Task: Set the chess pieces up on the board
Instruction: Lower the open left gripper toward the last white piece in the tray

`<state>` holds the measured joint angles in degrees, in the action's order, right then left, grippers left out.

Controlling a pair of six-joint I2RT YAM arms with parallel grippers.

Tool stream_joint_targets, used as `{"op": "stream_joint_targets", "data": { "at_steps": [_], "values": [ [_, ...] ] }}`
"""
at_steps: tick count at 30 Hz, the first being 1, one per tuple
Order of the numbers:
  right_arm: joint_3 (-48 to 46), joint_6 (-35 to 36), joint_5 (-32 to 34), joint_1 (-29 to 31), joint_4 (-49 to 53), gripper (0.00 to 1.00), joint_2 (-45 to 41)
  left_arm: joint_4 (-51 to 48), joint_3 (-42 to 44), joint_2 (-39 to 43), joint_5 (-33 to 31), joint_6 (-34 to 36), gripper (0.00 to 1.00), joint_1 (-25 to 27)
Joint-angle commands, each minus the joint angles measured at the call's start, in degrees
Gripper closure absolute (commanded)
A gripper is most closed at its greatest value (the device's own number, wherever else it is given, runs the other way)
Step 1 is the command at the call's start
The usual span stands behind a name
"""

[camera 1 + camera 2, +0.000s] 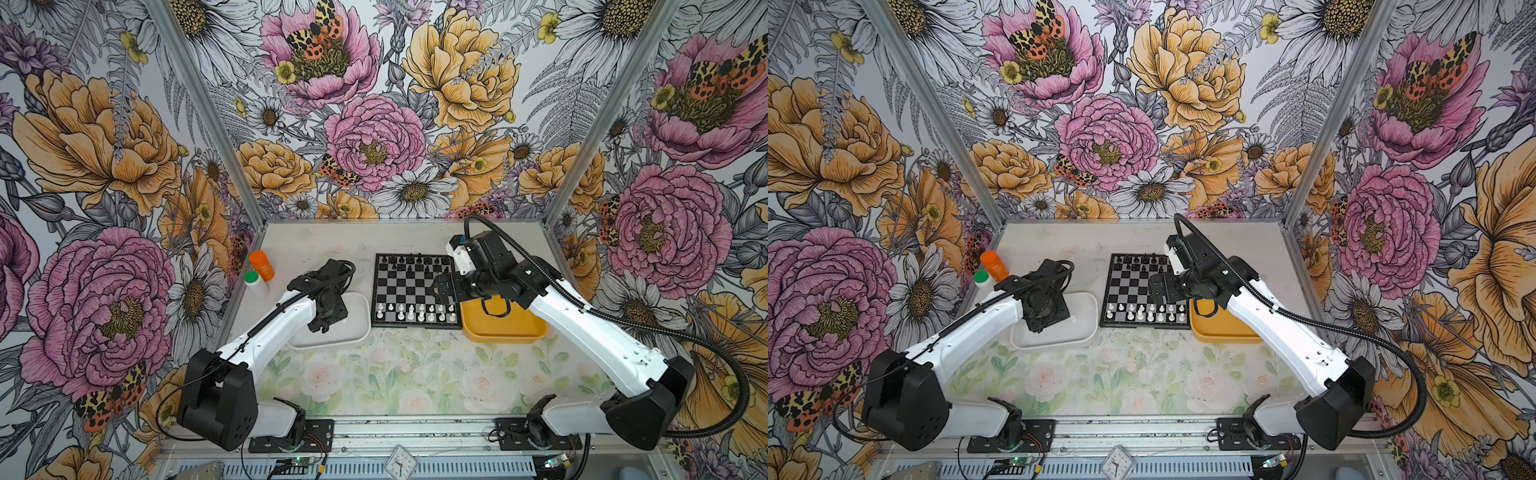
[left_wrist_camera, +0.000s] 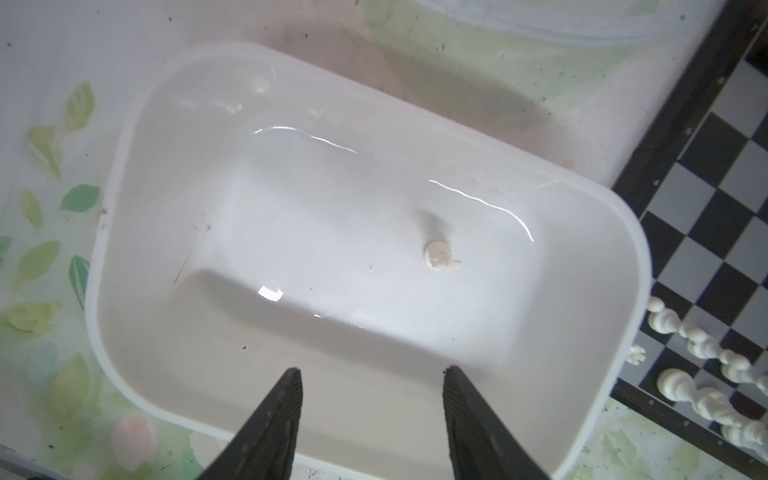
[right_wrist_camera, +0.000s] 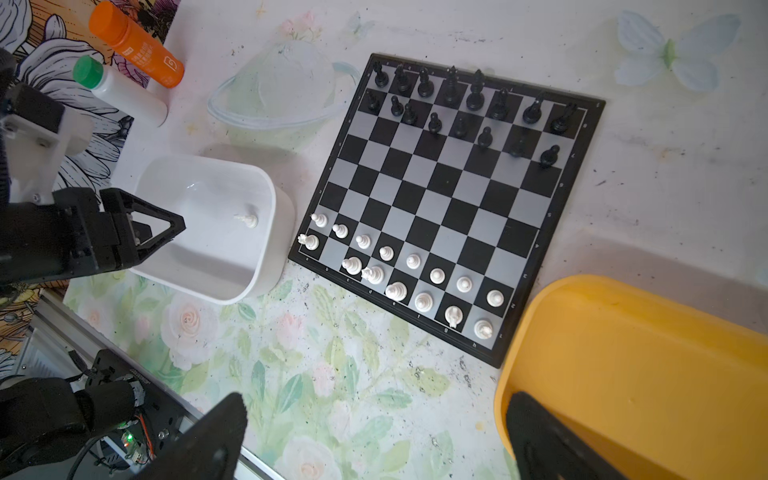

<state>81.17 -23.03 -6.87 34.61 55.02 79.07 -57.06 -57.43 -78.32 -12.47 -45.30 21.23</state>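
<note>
The board [image 1: 399, 286] [image 3: 449, 195] lies mid-table. Black chess pieces [image 3: 465, 99] fill its far rows and white chess pieces [image 3: 399, 270] its near rows. One white piece [image 2: 440, 256] [image 3: 248, 219] lies alone in the white tray [image 2: 311, 232] [image 1: 353, 328] to the left of the board. My left gripper [image 2: 373, 370] hangs open over the tray's near end, short of that piece, with nothing between its fingers. My right gripper [image 3: 378, 399] [image 1: 440, 291] is open wide and empty, hovering by the board's right edge next to the yellow tray [image 3: 644, 353].
An orange bottle [image 1: 262, 264] and a white bottle with a green cap [image 1: 255, 282] stand at the far left by the wall. The yellow tray [image 1: 498, 332] holds no pieces where it shows. Flowered mat covers the table's front.
</note>
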Motion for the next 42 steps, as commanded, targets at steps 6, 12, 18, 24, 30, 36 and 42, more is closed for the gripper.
{"op": "stream_joint_targets", "data": {
  "at_steps": [6, 12, 18, 24, 30, 36, 42],
  "values": [
    [4.2, 0.7, -0.8, 0.5, -2.2, 0.00, 4.0, 7.5, 0.7, -2.3, 7.2, -2.6, 0.40, -3.3],
    [4.4, 0.2, -0.3, 0.5, -2.7, 0.00, 5.0, 9.6, -1.2, -6.8, 10.9, -3.0, 0.39, -4.7],
    [3.6, -0.4, 0.8, 0.5, -3.0, 0.00, 5.0, 10.3, -3.2, -10.7, 12.5, -2.7, 0.39, -5.2],
    [2.6, -0.9, 1.4, 0.5, -3.7, 0.00, 4.6, 10.2, -3.9, -12.8, 13.1, -2.9, 0.40, -5.2],
    [1.3, -1.1, 1.8, 0.5, -4.1, 0.00, 4.0, 10.2, -3.7, -14.4, 13.7, -3.8, 0.41, -5.1],
    [-0.1, -1.0, 2.3, 0.4, -4.3, 0.00, 3.1, 10.2, -3.9, -16.0, 13.3, -4.1, 0.46, -5.0],
    [-1.3, -0.9, 2.3, -0.3, -4.3, 0.00, 2.1, 10.2, -4.3, -17.8, 13.1, -4.4, 0.52, -4.7]
  ]
}}
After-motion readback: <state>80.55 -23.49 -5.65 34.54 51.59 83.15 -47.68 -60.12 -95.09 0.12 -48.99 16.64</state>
